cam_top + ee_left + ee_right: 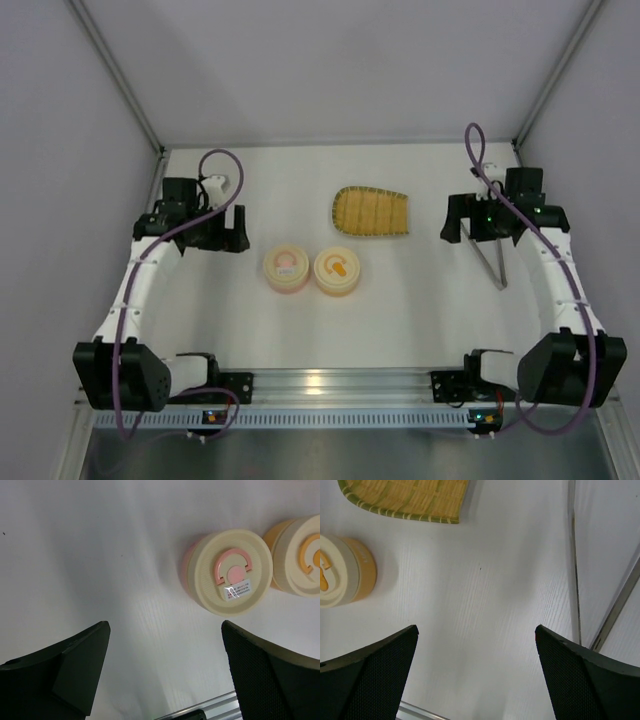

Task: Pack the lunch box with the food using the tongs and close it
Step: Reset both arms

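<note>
Both tools stand wide open with nothing in them. The left tool hangs over bare worktop just left of the pink-lidded round box. Its orange-lidded twin sits right beside it, and both are capped. The tongs lie flat by the right tool. The woven yellow tray sits behind the boxes.

This is looking like a robotics lab test cell: plain pale panels on metal struts are enclosing a white table at 9, 12 and 3 o'clock. At 6 o'clock an aluminium rail is carrying the cabled left arm and right arm.
</note>
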Controlling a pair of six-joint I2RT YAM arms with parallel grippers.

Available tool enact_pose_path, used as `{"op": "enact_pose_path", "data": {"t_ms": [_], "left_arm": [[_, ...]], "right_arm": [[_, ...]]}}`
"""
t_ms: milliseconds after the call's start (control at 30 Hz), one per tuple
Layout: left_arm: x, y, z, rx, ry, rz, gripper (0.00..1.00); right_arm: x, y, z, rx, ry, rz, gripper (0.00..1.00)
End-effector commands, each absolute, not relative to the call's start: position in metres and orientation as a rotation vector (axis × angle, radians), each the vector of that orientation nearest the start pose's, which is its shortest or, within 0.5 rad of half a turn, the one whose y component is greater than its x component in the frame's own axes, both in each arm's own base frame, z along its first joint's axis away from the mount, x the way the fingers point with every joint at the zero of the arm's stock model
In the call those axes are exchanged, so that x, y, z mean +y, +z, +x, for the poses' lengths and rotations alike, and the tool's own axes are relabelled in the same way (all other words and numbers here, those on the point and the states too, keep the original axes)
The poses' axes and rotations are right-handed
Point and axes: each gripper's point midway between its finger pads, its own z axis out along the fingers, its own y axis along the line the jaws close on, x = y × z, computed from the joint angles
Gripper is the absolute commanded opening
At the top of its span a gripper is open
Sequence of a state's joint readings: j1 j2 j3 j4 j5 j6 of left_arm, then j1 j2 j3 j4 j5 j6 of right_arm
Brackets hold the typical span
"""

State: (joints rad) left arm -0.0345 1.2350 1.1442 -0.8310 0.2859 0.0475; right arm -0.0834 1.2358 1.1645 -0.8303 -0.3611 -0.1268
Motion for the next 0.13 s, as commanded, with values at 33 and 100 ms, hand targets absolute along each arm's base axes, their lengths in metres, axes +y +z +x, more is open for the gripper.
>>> {"op": "enact_pose_path", "data": {"t_ms": [33, 100], "left_arm": [[-0.0496, 0.1998, 0.3071, 2.359, -0.28, 0.208, 0.98], [-0.0496, 0.1998, 0.3078, 2.357, -0.28, 0.202, 0.98]], "right_arm": [[0.0231, 0.2072, 0.3137, 2.308, 0.272, -0.2, 0.99], [0.0217, 0.21, 0.3134, 2.302, 0.26, -0.201, 0.99]]}}
